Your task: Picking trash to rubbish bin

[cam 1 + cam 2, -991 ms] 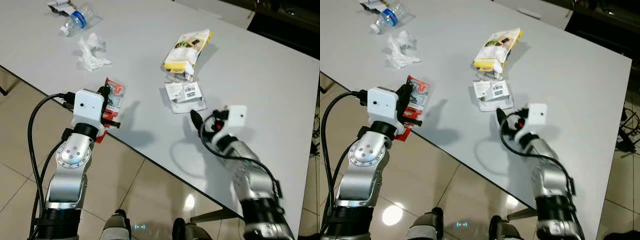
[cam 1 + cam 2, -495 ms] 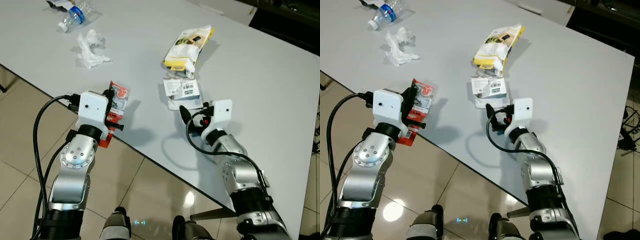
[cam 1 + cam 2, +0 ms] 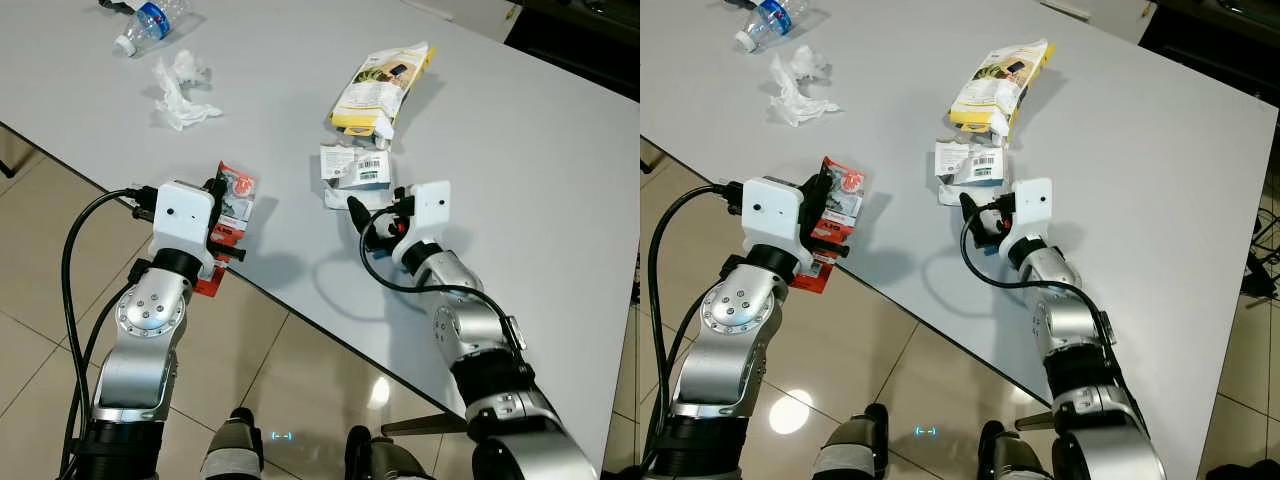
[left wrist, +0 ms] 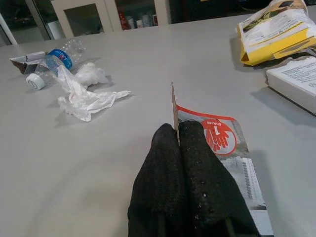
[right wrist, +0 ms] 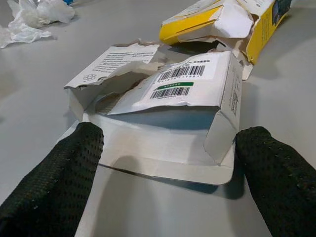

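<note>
While the left hand [image 4: 180, 163] pinches a red-and-white packet [image 3: 228, 205] printed with a glove pictogram at the table [image 3: 540, 170] edge, the right hand [image 5: 168, 173] spreads wide around one torn white box [image 5: 173, 98] bearing barcodes. Beyond lie one yellow bag [image 3: 385, 85], one crumpled tissue [image 3: 178, 85], one blue-labelled bottle [image 3: 150, 20]. Tiled floor [image 3: 40, 260] below.

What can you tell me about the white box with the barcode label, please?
The white box is thin cardboard, torn open, with loose flaps and a barcode label with a green stripe. It lies flat on the grey table, just below the yellow packet. The open right gripper straddles its near edge without clamping it.
</note>
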Robot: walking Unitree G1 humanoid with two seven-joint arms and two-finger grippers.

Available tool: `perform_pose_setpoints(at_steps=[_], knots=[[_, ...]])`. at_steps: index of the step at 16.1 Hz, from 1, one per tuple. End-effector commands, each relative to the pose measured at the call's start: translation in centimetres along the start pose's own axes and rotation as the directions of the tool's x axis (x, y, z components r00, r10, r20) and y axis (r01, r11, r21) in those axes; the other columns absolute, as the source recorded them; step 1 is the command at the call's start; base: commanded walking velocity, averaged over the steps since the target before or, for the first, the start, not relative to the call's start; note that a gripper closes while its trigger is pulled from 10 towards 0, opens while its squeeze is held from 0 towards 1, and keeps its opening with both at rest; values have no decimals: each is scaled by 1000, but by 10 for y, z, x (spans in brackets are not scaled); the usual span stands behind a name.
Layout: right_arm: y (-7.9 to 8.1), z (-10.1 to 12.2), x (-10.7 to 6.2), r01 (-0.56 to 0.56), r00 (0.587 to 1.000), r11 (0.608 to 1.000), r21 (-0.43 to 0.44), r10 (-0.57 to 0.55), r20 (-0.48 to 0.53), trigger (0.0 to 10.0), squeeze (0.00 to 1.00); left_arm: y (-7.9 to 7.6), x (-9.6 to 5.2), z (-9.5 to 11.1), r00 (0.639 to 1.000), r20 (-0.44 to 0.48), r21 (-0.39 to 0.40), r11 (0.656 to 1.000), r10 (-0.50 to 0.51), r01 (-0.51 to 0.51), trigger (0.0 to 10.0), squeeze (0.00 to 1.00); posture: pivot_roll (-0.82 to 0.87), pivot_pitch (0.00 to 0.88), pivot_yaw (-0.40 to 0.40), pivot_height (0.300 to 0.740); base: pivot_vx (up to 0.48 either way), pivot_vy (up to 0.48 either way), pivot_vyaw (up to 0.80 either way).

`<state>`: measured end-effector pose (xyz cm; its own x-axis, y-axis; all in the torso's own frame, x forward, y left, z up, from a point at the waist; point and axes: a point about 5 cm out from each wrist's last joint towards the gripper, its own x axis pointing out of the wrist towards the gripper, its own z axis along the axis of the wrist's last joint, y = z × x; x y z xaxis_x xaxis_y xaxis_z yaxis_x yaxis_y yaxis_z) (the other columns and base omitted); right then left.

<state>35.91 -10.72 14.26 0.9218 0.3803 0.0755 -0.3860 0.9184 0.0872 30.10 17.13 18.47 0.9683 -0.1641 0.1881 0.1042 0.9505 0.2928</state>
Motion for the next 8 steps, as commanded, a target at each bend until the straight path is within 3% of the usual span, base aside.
perform_pose_setpoints(at_steps=[1, 4, 5, 6, 8], knots=[[-3, -3, -2, 0, 1000, 1000, -23, -1, -14, 10000, 0, -4, -3, -2, 1000, -10, -3, 1000, -18, 18, 4706, 0, 395, 276, -86, 740, 0, 0, 0], [-3, 1, 5, -17, 1000, 994, -106, 16, -16, 10000, 0, -5, -4, -1, 1000, -13, -6, 1000, -20, 20, 4824, 0, 399, 278, -88, 740, 0, 0, 0], [-5, 2, 8, -11, 1000, 988, -152, 7, -25, 10000, 0, -5, -4, 0, 999, -11, -16, 999, -33, 33, 5294, 0, 405, 280, -87, 740, 0, 0, 0], [-6, 3, 10, -6, 999, 983, -182, 0, -33, 10000, 0, -7, -5, 1, 999, -5, -28, 998, -52, 52, 6667, 0, 410, 282, -86, 740, 0, 0, 0], [-7, 3, 13, -3, 999, 973, -229, -7, -44, 10000, 0, -10, -6, 2, 997, -3, -47, 996, -81, 81, 8314, 0, 415, 284, -87, 740, 0, 0, 0]])
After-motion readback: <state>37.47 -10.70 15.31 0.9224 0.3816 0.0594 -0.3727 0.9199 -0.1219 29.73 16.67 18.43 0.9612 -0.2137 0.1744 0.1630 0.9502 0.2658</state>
